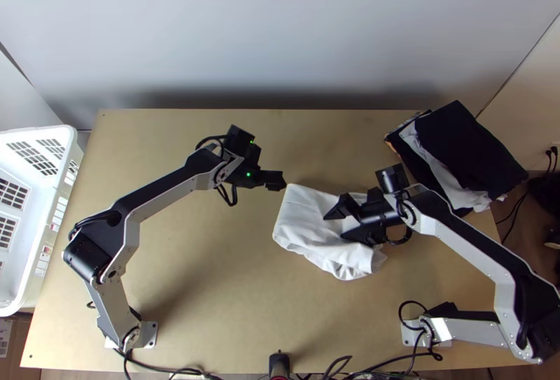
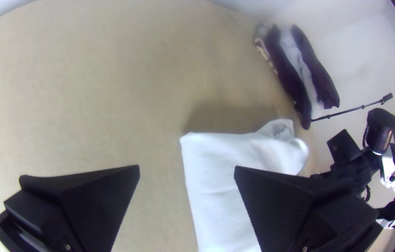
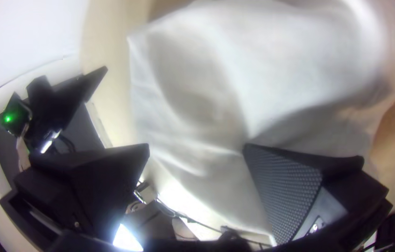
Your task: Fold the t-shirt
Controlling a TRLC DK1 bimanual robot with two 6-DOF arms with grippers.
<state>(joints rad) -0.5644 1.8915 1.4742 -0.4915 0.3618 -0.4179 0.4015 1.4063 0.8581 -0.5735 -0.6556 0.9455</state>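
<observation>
Item: one white T-shirt (image 1: 304, 222), plain, lying right of centre in the frame on the pale wooden worktop (image 1: 189, 261). Condition: a compact, uneven bundle; upper left portion fairly smooth with a clear corner, lower right end rumpled and creased.

Item: left end effector (image 2: 186, 166), at upper centre, just beside the shirt's upper left corner; fingers spread, nothing pinched.

Item: right end effector (image 1: 334, 227), over the shirt's right half; fingers wide apart, no cloth clamped. Whether they touched the fabric could not be told.

Item: a stack of dark and grey garments (image 1: 465, 152), upper right. Item: white plastic laundry basket (image 1: 28, 289), left edge.

Progress, by judgement: shirt brought down to a small shape, perhaps partly folded, though the number of folds could not be read. Outstanding: the rumpled end to be drawn out, edges squared, a last fold perhaps made and pressed flat. The finished packet had not been achieved.
</observation>
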